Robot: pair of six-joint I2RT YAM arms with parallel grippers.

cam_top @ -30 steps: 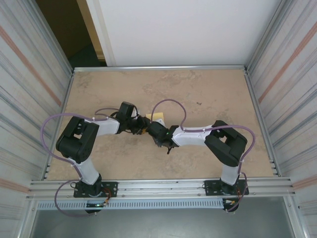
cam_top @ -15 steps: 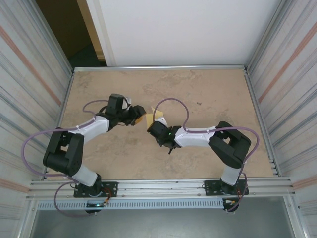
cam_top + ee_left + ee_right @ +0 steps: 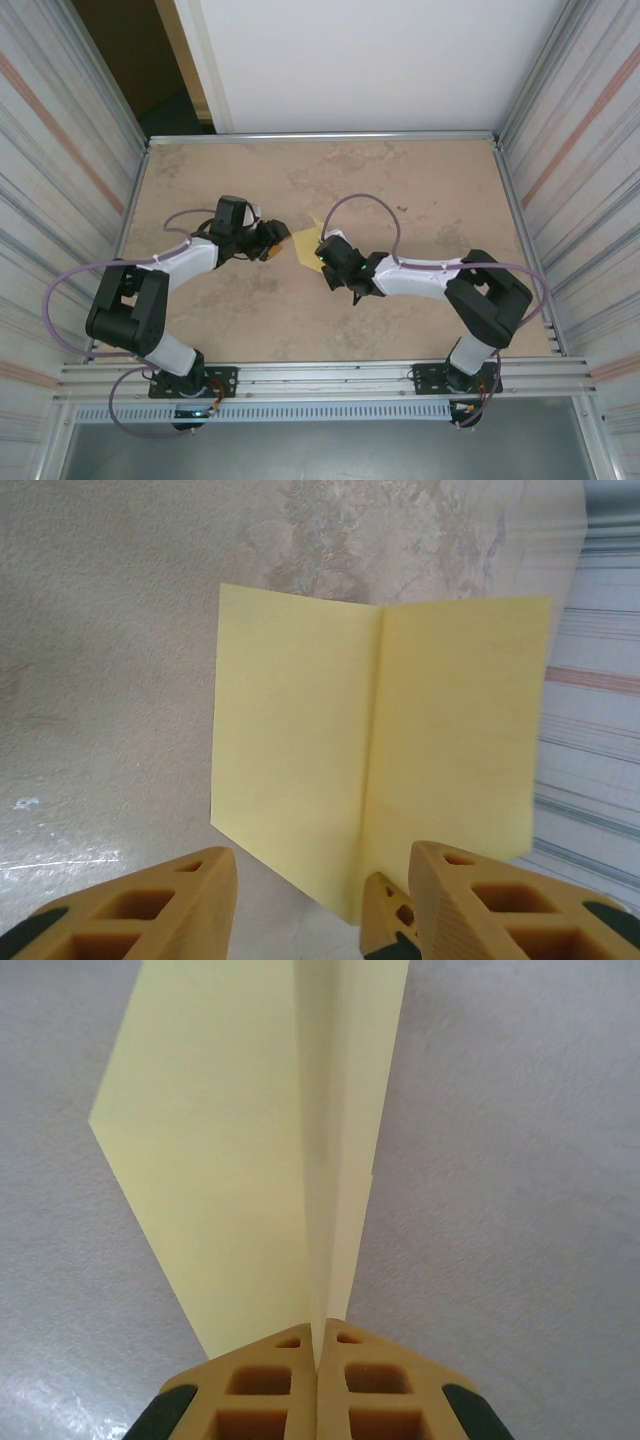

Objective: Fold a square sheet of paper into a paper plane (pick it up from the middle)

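Gripping the square sheet of paper point(image 3: 250, 1150) by its centre crease in closed right jaws, pointing its long axis straight ahead of them; holding left jaws open near the sheet.

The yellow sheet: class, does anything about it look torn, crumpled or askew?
Nothing stands out. The sheet has one straight centre crease, clean edges and no tears; the right tool pinches it at the crease, and the left tool stands open near it.

Lighting is bright, diffuse, overhead; shadows on the table point(image 3: 420, 180) are soft. Left wrist view: glare on the table lower left; the square sheet of paper point(image 3: 300, 730) blurs at its right edge.
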